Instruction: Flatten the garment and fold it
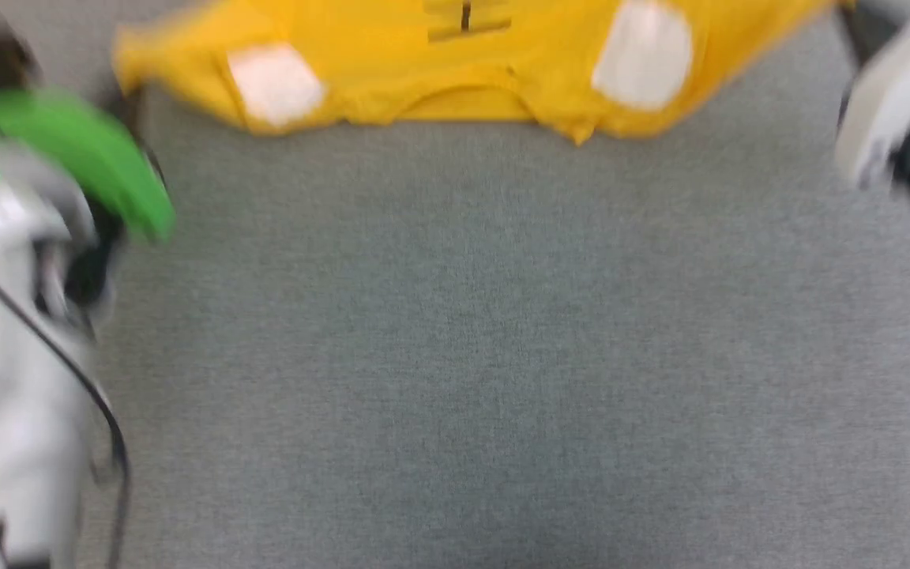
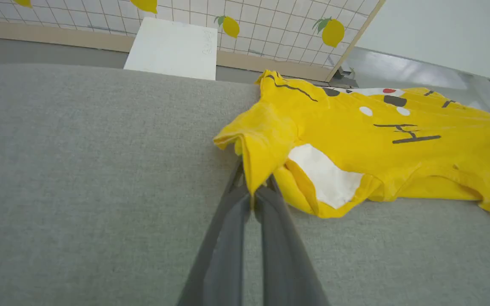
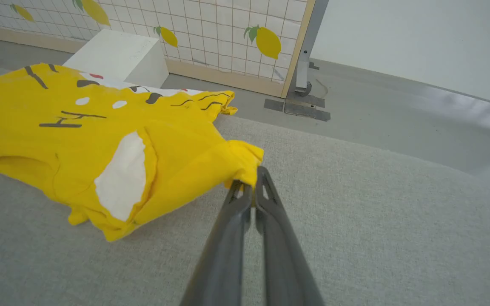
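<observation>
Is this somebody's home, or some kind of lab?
Probably a staged test space, not a home: a lemon-print partition on a metal stand, a plain white box, and a grey cloth-covered table under the garment.

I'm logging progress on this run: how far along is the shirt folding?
Done: the garment is held up mostly spread above the grey surface, print showing. In hand: the left gripper and the right gripper are each shut on a bunched corner of cloth at opposite sides, apparently to stretch it flat. Left: the near edge is rumpled and curled under, and no fold is made yet.
</observation>
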Tool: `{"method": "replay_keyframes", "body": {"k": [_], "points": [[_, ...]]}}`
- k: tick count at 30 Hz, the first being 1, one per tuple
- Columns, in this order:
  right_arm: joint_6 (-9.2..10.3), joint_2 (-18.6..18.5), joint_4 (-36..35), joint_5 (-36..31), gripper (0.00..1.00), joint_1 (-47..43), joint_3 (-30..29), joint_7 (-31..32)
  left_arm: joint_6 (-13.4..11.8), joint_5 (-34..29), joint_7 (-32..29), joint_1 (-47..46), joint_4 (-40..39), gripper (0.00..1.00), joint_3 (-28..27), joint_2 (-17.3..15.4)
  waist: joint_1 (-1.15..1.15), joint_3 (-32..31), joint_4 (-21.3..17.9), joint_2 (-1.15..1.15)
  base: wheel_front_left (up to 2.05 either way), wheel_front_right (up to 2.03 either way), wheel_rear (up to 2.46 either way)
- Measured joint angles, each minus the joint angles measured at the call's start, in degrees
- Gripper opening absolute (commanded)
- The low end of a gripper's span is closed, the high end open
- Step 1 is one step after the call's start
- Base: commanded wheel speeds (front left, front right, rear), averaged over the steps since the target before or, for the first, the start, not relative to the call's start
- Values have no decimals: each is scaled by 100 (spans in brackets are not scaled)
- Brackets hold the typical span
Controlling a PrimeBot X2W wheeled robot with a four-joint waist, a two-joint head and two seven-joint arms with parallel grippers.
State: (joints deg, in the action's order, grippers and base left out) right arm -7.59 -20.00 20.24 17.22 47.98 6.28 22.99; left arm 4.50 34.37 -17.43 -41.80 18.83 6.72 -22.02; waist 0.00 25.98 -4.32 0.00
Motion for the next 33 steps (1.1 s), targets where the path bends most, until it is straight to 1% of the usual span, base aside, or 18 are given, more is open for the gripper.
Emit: {"method": "replay_keyframes", "body": {"k": [2,6,8,10,12,16,19,24,25,26,27,30,33], "points": [[0,-14,-186,136,0,-545,-144,129,-13,162,-159,591,-229,0,-16,26,0,-186,16,0,0,0,0],[0,-55,-670,259,0,-1767,-628,301,-167,516,-500,1802,-824,0,-85,66,0,-603,57,0,0,0,0],[0,-18,-965,259,0,-2352,-909,334,-264,623,-714,2342,-1102,0,-90,26,0,-805,80,0,0,0,0],[0,71,-1226,252,0,-2840,-1162,387,-360,601,-899,2803,-1354,0,-58,-73,0,-975,102,0,0,0,0],[0,222,-1489,224,0,-3331,-1426,448,-502,605,-1045,3256,-1634,0,-90,-151,0,-1148,128,0,0,0,0],[0,608,-1928,78,0,-4062,-1869,655,-788,736,-1235,3955,-2146,0,-215,-146,0,-1410,174,0,0,0,0],[-1,927,-2194,13,0,-4565,-2190,922,-988,773,-1338,4462,-2452,0,-289,-137,0,-1572,216,0,0,0,0],[-1,1523,-2666,-213,0,-5344,-2735,1597,-1310,959,-1597,5263,-2851,0,-400,-118,-1,-1782,287,0,0,0,0],[-1,1591,-2747,-215,0,-5461,-2798,1722,-1376,1011,-1647,5411,-2907,0,-419,-107,-1,-1808,301,0,0,0,0],[-1,1628,-2804,-215,0,-5546,-2849,1804,-1425,1037,-1684,5528,-2941,0,-438,-99,0,-1825,311,0,0,0,0],[-1,1711,-2859,-248,0,-5762,-3048,2033,-1562,1096,-1786,5923,-3010,0,-495,-90,0,-1850,322,0,0,0,0],[-1,1718,-2663,-316,0,-5927,-3337,2213,-1625,1112,-1806,6216,-3018,0,-554,-78,0,-1829,339,0,0,0,0],[-1,1722,-2319,-303,0,-5976,-3428,2164,-1614,1158,-1761,6291,-2934,0,-577,-20,-1,-1804,368,0,0,0,0]]}}
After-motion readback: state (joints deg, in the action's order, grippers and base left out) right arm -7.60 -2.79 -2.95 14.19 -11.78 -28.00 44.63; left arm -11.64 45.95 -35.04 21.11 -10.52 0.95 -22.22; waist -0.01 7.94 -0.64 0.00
